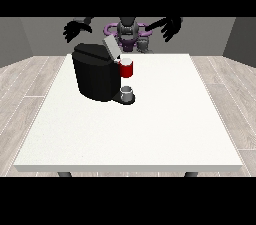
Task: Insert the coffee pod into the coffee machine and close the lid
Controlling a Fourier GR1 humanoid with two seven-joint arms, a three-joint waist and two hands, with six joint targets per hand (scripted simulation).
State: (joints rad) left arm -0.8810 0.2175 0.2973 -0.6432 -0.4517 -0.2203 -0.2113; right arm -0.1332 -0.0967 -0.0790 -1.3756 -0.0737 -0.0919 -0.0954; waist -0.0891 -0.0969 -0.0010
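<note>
A black coffee machine (96, 76) stands on the white table (150, 129), left of the middle, with a red front part (127, 68) and its grey lid (110, 47) tilted up open. A small grey cup (128, 92) sits on the machine's base. I cannot make out a separate coffee pod. The hand at the view's left (76, 29) hovers behind and above the machine with fingers spread, holding nothing. High behind the table's far edge, the hand at the view's right (171, 28) is also spread open and holds nothing.
The robot's torso (128, 34) stands behind the table's far edge. Wooden floor surrounds the table, and grey walls stand behind.
</note>
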